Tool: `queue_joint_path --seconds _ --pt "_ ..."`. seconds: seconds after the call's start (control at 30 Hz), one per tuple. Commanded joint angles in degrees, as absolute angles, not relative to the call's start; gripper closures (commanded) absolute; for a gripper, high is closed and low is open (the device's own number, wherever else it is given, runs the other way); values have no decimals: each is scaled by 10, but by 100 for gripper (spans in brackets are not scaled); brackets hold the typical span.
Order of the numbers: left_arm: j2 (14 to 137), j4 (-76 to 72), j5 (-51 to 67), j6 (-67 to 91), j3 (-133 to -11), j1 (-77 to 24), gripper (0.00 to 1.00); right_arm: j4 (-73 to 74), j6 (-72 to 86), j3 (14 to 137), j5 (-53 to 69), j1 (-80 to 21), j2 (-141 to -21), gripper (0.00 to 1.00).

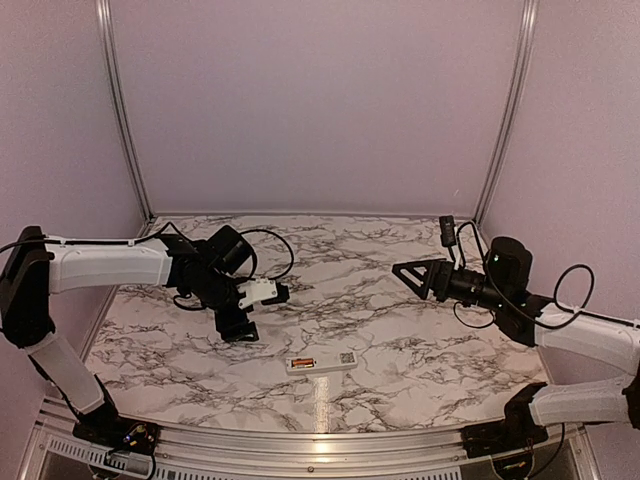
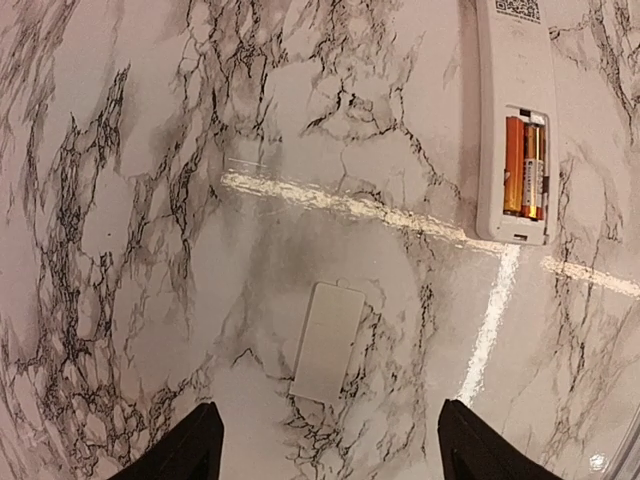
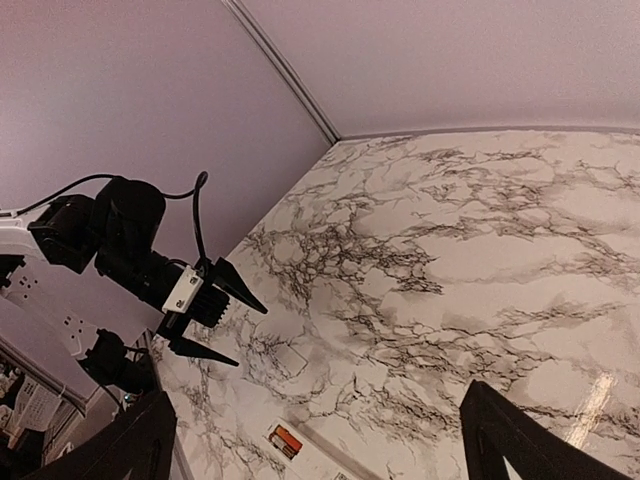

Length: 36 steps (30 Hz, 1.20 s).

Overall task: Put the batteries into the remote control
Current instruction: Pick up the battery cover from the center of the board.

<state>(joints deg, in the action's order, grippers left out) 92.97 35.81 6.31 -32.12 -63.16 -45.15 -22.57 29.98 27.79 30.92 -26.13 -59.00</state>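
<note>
The white remote control lies back-up near the table's front middle. Its compartment is uncovered, with the two copper-brown batteries side by side inside. In the left wrist view the remote is at the upper right, with the batteries in their bay. The loose white battery cover lies flat on the marble between and ahead of my left gripper's fingers. My left gripper is open and empty above it. My right gripper is open and empty, raised at the right. It sees the remote and the cover.
The marble-patterned tabletop is ringed by lilac walls with metal corner posts. The left arm shows in the right wrist view. A small black object on the right arm is its camera.
</note>
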Motion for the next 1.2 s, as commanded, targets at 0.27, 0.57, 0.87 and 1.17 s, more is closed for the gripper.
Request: queue_joint_path --seconds 0.27,0.57,0.87,1.17 --pt "1026 343 122 -373 -654 -419 36 -266 300 271 367 -257 -608 9" --pt "1071 329 125 -385 -660 -418 49 -265 299 268 369 -257 -606 12" --pt "1079 338 116 -380 -652 -422 68 -263 297 270 368 -257 -607 14" --pt "1029 340 81 -338 -646 -472 72 -258 298 269 367 -257 -615 14"
